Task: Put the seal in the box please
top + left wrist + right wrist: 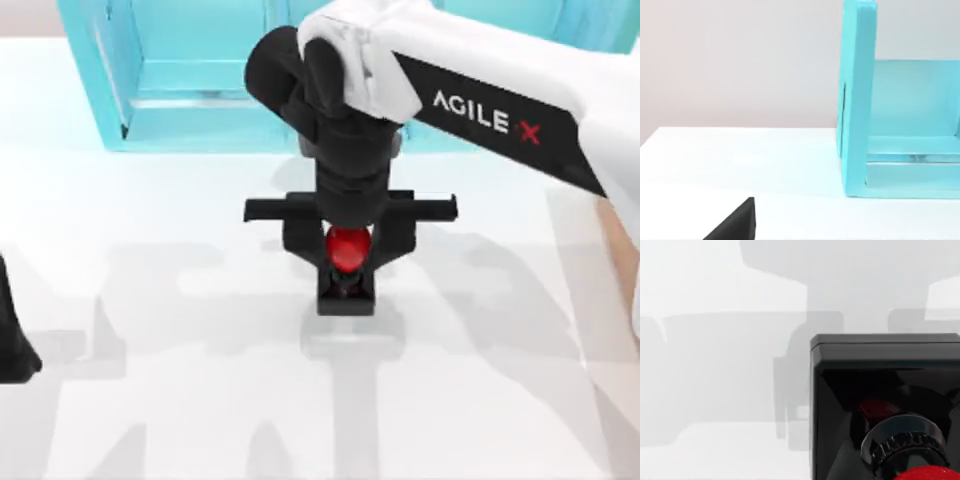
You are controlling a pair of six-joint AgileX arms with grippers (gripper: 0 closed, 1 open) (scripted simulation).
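My right gripper [349,262] clamps the seal [348,248] mid-counter [150,400]. Delivery into the box remains; my left arm sits parked at the left edge.

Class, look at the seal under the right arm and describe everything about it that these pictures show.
The seal is a small stamp: a glossy red round knob above a black square block base, joined by a shiny dark ribbed collar seen in the right wrist view. It looks like smooth plastic. It stands upright near the middle of the white table, in front of the turquoise shelf unit. The right claw reaches down over it, fingers at either side of the knob.
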